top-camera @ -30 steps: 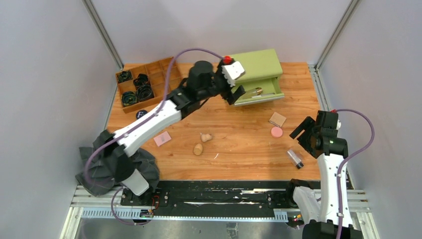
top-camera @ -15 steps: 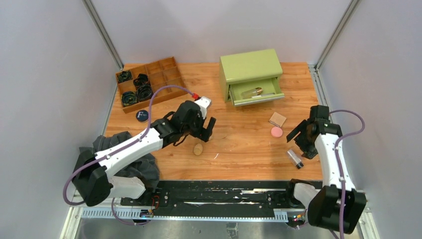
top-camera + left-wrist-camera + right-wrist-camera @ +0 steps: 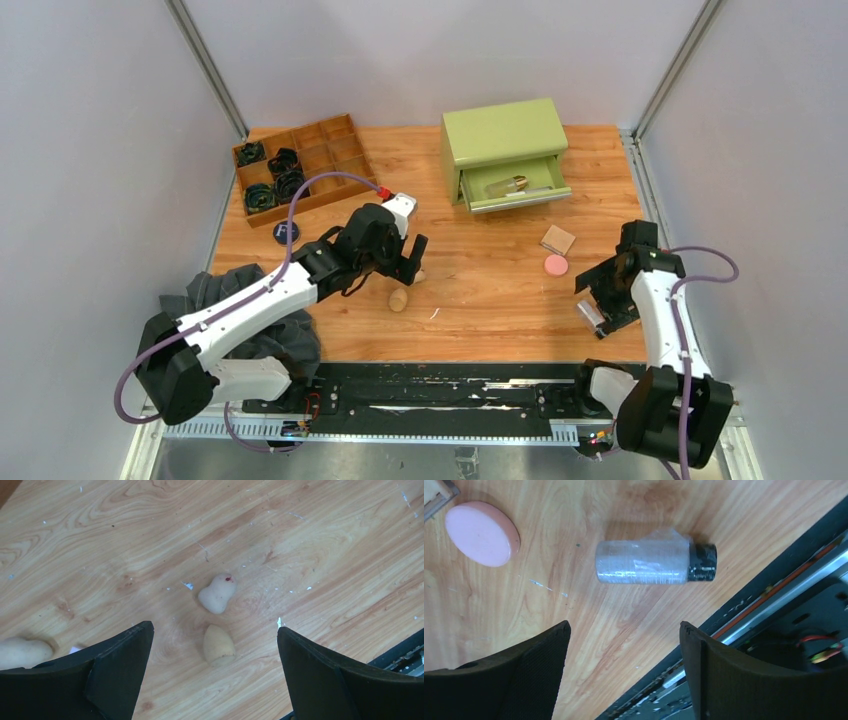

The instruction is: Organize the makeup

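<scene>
My left gripper point(image 3: 212, 628) point(image 3: 408, 262) hangs open above the table with nothing between its fingers. Just ahead of it lie two beige sponges, a peanut-shaped one point(image 3: 218, 594) and an egg-shaped one point(image 3: 218, 645) point(image 3: 398, 298). Another beige rounded piece point(image 3: 20, 652) shows at the left finger. My right gripper point(image 3: 624, 624) point(image 3: 598, 298) is open over the table's near edge, a little short of a clear bottle point(image 3: 649, 561) that lies on its side with a black cap. The pink puff point(image 3: 482, 532) point(image 3: 556, 265), the tan pad point(image 3: 558, 239) and the dark compact point(image 3: 286, 232) lie on the wood.
A green drawer box point(image 3: 505, 132) stands at the back, its drawer open with a gold-capped item point(image 3: 512, 185) inside. A wooden divided tray point(image 3: 335, 150) at the back left holds black coiled bands. A dark grey cloth point(image 3: 255, 325) lies by the left arm's base.
My left arm swung back from the green drawer to the sponges and its jaws widened. My right gripper came down toward the clear bottle.
</scene>
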Controlling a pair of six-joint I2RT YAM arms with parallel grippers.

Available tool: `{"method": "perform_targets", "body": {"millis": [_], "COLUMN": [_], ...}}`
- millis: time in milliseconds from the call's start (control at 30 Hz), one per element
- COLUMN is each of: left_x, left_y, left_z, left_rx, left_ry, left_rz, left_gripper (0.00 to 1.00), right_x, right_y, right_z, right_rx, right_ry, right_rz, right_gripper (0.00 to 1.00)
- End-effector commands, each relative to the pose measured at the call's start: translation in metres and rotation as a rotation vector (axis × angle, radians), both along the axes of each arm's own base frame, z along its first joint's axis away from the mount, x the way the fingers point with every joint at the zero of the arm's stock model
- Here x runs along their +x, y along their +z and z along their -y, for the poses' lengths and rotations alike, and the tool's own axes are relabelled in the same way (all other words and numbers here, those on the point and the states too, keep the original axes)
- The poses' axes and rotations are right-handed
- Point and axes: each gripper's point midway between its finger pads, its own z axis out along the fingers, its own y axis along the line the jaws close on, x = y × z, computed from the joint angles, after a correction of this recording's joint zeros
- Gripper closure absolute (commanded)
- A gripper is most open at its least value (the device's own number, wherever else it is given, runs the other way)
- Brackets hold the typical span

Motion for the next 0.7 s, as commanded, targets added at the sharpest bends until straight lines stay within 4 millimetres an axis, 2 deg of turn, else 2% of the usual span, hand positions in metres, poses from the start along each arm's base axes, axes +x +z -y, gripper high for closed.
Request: {"method": "perform_targets", "body": {"millis": [0, 100, 200, 267, 467, 667], "left_x": [0.001, -0.002, -0.003, -0.004, -0.006, -0.010], "left_y": [0.020, 0.022, 0.024, 0.024, 0.028, 0.026], "left_z": [0.001, -0.001, -0.003, -0.004, -0.008, -0.008], "left_rx": [-0.010, -0.014, -0.019, -0.017, -0.008, -0.012], "left_ry": [-0.022, -0.025, -0.024, -0.027, -0.031, -0.047], "left_rz": [0.045, 0.051, 0.059, 0.060, 0.074, 0.069], "left_gripper": [0.01, 0.01, 0.01, 0.00, 0.00, 0.00], "right_x": [-0.004, -0.003, -0.019, -0.022, -0.013, 0.000], "right_y": [-0.002, 0.004, -0.001, -0.009, -0.014, -0.033], "right_z": [-0.009, 0.002, 0.003, 0.000, 0.011, 0.015], "right_rx": [0.088, 0.039, 0.044, 0.089, 0.139, 0.257], "right_ry": [-0.291, -0.352, -0.486, -0.565, -0.748, -0.901], "right_rz": [0.035, 0.060, 0.013, 0.014, 0.081, 0.093], "right_gripper": [0.22, 0.22, 0.23, 0.23, 0.23, 0.23]}}
